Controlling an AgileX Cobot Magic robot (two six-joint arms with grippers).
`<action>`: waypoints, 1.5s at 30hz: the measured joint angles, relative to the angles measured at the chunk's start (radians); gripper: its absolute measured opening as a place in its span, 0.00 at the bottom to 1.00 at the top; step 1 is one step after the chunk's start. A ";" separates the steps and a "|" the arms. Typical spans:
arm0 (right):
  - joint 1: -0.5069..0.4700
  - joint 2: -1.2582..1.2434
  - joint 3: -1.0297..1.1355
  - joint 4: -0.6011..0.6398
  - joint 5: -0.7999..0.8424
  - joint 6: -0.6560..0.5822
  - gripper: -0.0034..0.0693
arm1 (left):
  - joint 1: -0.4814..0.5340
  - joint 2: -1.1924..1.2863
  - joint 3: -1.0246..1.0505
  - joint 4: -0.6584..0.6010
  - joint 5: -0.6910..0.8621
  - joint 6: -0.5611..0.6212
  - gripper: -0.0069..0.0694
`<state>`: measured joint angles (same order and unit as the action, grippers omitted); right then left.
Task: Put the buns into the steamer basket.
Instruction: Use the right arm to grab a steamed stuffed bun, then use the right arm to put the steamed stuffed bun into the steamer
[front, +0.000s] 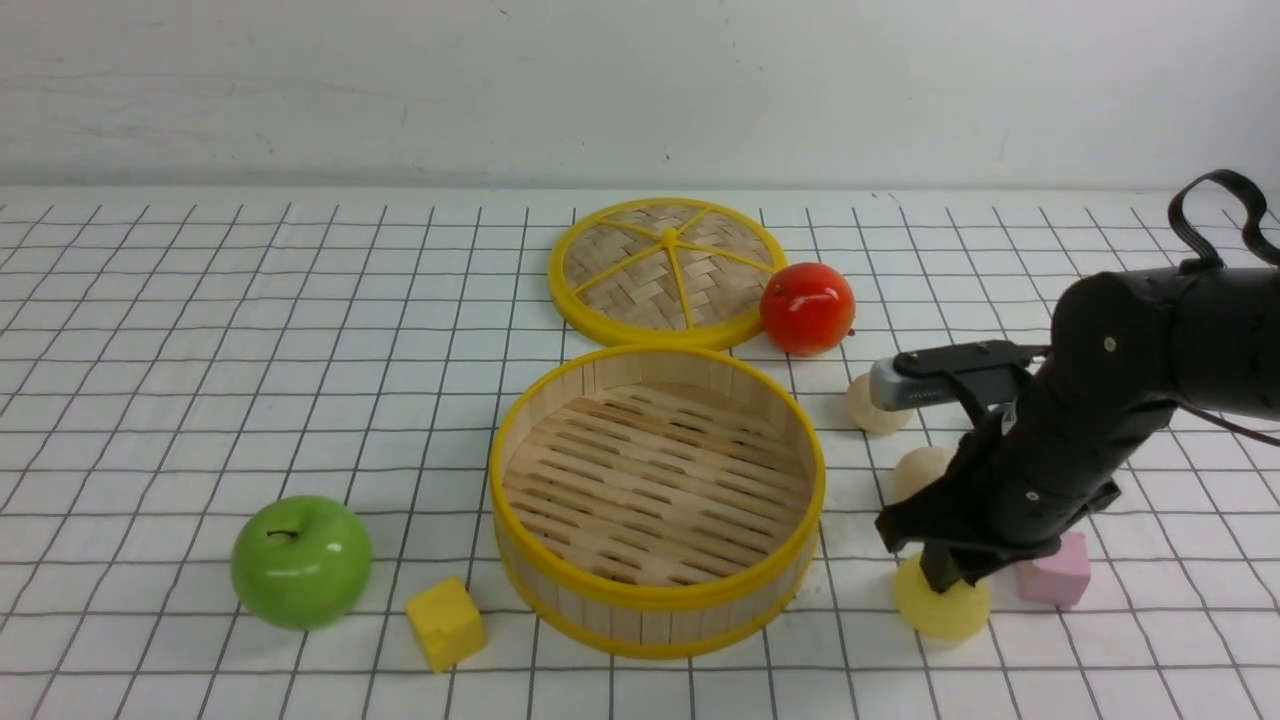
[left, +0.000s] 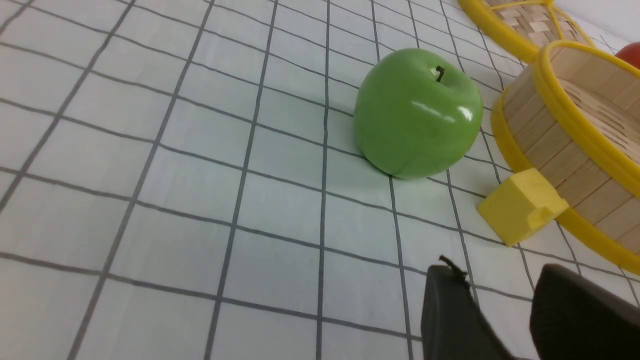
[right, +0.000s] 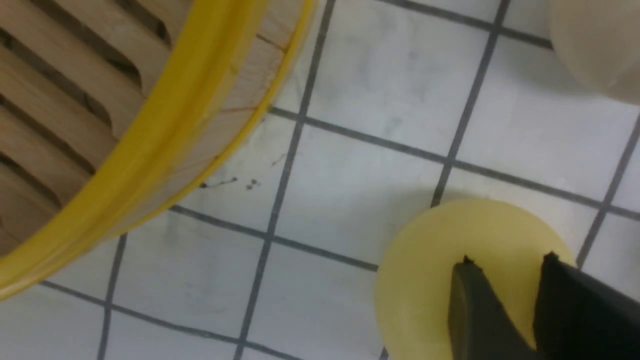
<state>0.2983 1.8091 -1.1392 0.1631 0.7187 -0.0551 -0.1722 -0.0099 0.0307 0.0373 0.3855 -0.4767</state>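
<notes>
Gridded table (front: 200, 350): yellow bun (front: 942, 608) directly under right jaws.

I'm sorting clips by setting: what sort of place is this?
Likely a robot test bench, not a kitchen: a grid-lined table against a bare wall, with toy-like props, a green apple, foam cubes and a steamer basket.

No legible text, labels, brands or numbers anywhere — front and both wrist views checked. Only marking on the surface — a plain dark grid of lines, no characters.
</notes>
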 joint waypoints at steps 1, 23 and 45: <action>0.000 0.000 0.000 0.000 0.000 0.000 0.20 | 0.000 0.000 0.000 0.000 0.000 0.000 0.40; 0.001 -0.078 -0.385 0.253 0.159 -0.073 0.04 | 0.000 0.000 0.000 0.000 0.000 0.000 0.40; 0.209 0.292 -0.447 0.590 -0.210 -0.458 0.14 | 0.000 0.000 0.000 0.000 0.000 0.000 0.40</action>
<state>0.5078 2.1009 -1.5863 0.7530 0.5082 -0.5126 -0.1722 -0.0099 0.0307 0.0373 0.3855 -0.4767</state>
